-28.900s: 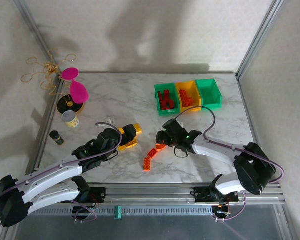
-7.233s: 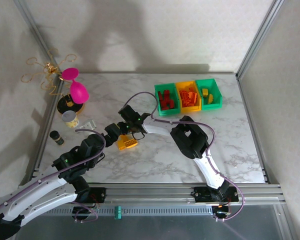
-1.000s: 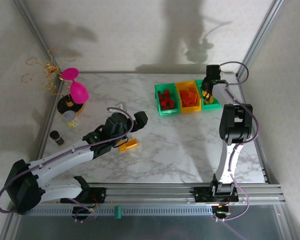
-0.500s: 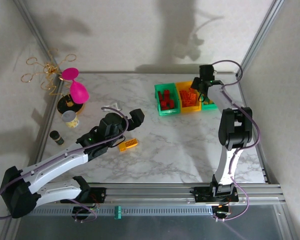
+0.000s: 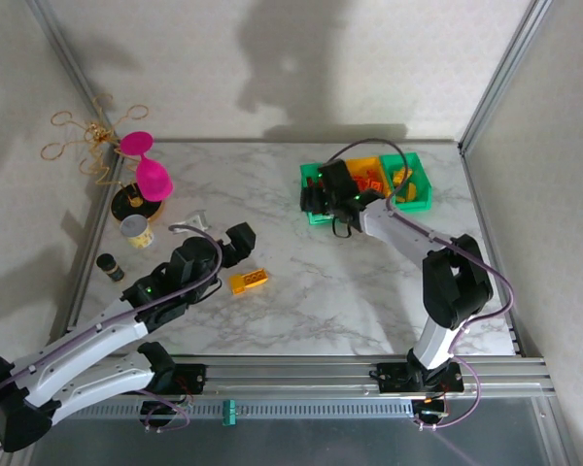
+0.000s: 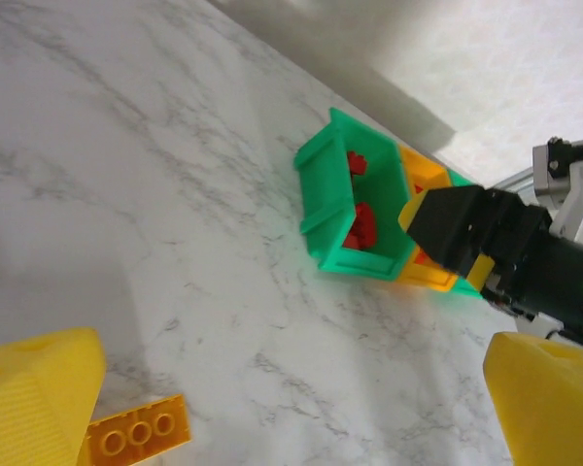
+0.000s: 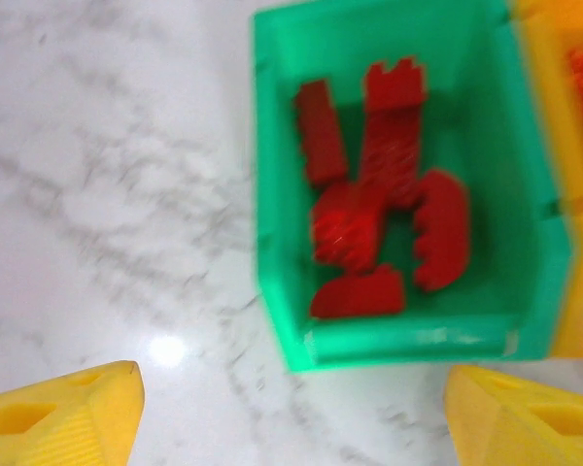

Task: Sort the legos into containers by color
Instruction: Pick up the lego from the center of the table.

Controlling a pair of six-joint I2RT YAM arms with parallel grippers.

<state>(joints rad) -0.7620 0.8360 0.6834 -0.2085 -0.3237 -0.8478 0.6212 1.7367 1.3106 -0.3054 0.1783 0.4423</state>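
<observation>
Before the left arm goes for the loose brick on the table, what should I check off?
1. The left gripper open and empty: ok.
2. The loose brick flat, studs down, on bare table: ok.
3. Brick centred between the left fingers: not ok, it lies off beside one in the left wrist view.
4. The right gripper open, empty, over the green bin of red bricks, away from the brick: ok.
5. Brick orange or yellow, hence which bin: cannot tell.

lone brick [image 5: 249, 282] on table [image 5: 350, 291], front-left of bin row [image 5: 413, 205]; brick pile [image 7: 350, 228] in leftmost bin [image 7: 277, 243]
</observation>
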